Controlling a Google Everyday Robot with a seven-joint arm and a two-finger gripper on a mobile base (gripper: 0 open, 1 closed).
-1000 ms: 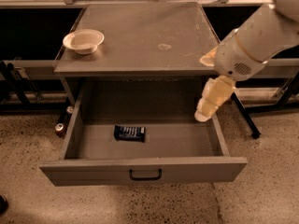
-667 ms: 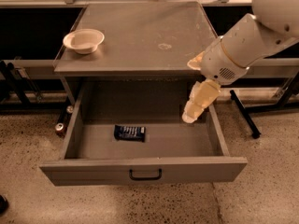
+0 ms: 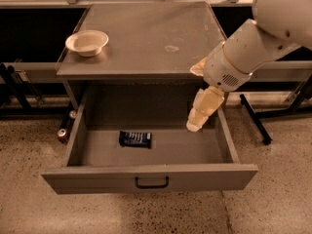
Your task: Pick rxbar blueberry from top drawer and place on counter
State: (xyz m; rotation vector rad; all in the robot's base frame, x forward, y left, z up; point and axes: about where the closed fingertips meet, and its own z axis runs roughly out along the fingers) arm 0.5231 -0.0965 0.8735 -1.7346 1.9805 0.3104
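The rxbar blueberry [image 3: 135, 139], a flat dark navy bar, lies on the floor of the open top drawer [image 3: 151, 177], left of its middle. The drawer is pulled fully out, its black handle at the front centre. My gripper [image 3: 196, 121] hangs over the right part of the drawer, pointing down, about a hand-length to the right of the bar and above it. It holds nothing. The counter [image 3: 146, 43] is the grey top above the drawer, with a pale smudge near its middle.
A white bowl [image 3: 87, 42] sits on the counter's left side. A can [image 3: 63, 134] lies on the speckled floor left of the drawer. Black frame legs [image 3: 253, 118] stand on the floor to the right. My white arm [image 3: 253, 48] reaches in from the upper right.
My gripper has moved left and a little down, from beside the drawer's right wall to over the drawer's right part, closer to the bar. The bar and bowl have not moved.
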